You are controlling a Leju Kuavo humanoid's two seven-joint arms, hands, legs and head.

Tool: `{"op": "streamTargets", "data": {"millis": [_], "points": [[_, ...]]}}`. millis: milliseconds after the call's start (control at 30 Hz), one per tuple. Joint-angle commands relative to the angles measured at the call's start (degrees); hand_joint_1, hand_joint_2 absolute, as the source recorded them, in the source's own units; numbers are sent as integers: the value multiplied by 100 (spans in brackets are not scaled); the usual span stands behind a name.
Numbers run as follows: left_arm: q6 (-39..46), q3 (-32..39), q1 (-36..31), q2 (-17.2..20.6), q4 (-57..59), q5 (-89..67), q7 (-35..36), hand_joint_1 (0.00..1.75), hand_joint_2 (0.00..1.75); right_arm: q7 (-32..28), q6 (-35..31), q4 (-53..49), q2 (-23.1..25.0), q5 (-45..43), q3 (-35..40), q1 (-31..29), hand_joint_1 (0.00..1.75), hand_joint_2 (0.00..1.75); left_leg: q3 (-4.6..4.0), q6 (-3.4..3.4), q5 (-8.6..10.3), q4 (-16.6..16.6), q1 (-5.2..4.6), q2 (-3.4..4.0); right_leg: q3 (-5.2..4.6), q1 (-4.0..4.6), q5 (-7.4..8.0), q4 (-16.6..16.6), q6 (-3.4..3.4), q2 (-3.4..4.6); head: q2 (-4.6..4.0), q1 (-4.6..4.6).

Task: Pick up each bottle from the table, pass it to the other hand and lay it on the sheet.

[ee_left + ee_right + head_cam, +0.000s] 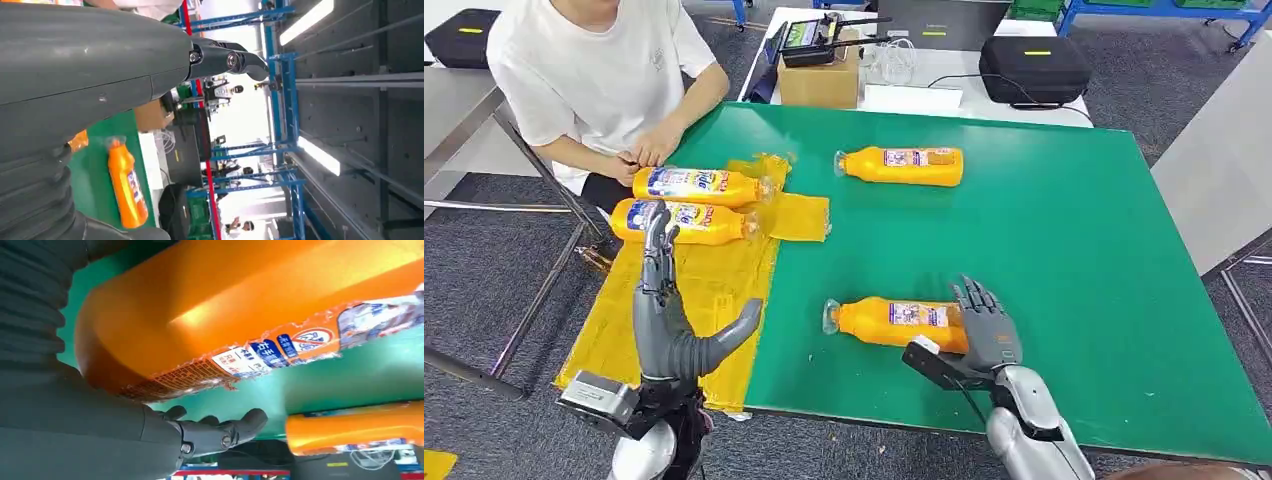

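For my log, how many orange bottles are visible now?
4. Two lie on the yellow sheet. One on the green table's far side. One at the right hand.

Seated person (599, 75), cardboard box (818, 80), black case (1034, 68)

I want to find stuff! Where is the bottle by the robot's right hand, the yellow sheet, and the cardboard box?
near bottle (894, 320): head view, on its label.
yellow sheet (714, 290): head view, on a bare part.
cardboard box (819, 82): head view, on its front face.
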Motion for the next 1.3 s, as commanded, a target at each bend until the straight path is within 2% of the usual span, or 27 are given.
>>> {"op": "streamTargets", "data": {"millis": [33,233,367,433,467,500,533,667,767,1033,1133,1200,1300], "points": [[-6,-86,-256,40,476,32,0,0,175,-27,-4,1058,154,-26,220,-479,0,175,9,11,4,-12,5,-7,8,10,4,-12,-27,-3,0,-2],[-12,-89,-254,48,469,39,-7,0,175,-43,-10,1096,150,-5,249,-498,0,175,7,15,4,-9,6,-7,9,11,5,-13,-25,-3,0,0],[1,-136,-298,78,516,28,-36,0,175,-89,12,1539,252,108,417,-780,0,175,9,10,3,-8,4,0,9,7,5,-7,-21,3,0,0],[56,-93,-263,96,478,25,-38,0,175,85,275,1807,259,244,633,-971,0,175,11,12,4,-9,6,6,9,10,7,-9,-26,8,0,-2],[71,-72,-248,96,467,26,-40,0,175,136,441,1913,228,320,752,-1061,80,175,15,9,2,-8,5,9,11,8,5,-6,-20,8,0,0],[81,-57,-249,96,485,3,-49,0,175,120,554,2028,196,293,858,-1162,147,175,15,12,4,-11,6,14,9,11,8,-9,-28,12,0,0],[89,-48,-269,86,527,-7,-58,0,175,104,752,2198,210,175,874,-1263,175,175,20,10,3,-10,5,18,11,9,7,-8,-23,13,0,-2],[90,-67,-376,64,681,4,-83,0,175,2,1084,2667,164,33,1007,-1509,175,175,34,14,8,-11,8,19,23,13,11,-14,-26,19,0,-2],[119,-56,-416,54,750,3,-86,0,175,165,1270,3041,211,94,1135,-1700,175,175,60,10,6,-9,5,23,44,9,8,-12,-19,23,0,-2],[36,-44,-383,99,746,25,-94,0,175,99,1358,3228,204,-96,1189,-1843,175,175,77,14,14,-12,10,11,66,16,17,-20,-31,18,0,0],[21,-21,-393,96,784,54,-98,0,175,-39,1278,3211,202,-188,1196,-1815,175,175,90,12,10,-9,9,14,78,13,12,-16,-24,18,0,0],[-2,-18,-366,112,758,82,-114,0,175,-389,897,3006,225,-513,989,-1712,175,175,84,14,15,-10,9,11,74,14,17,-19,-27,15,0,0],[-5,-15,-348,122,746,85,-115,0,175,-386,917,2989,250,-512,1002,-1710,175,175,85,13,14,-8,8,13,75,12,17,-15,-25,18,0,2]]}}
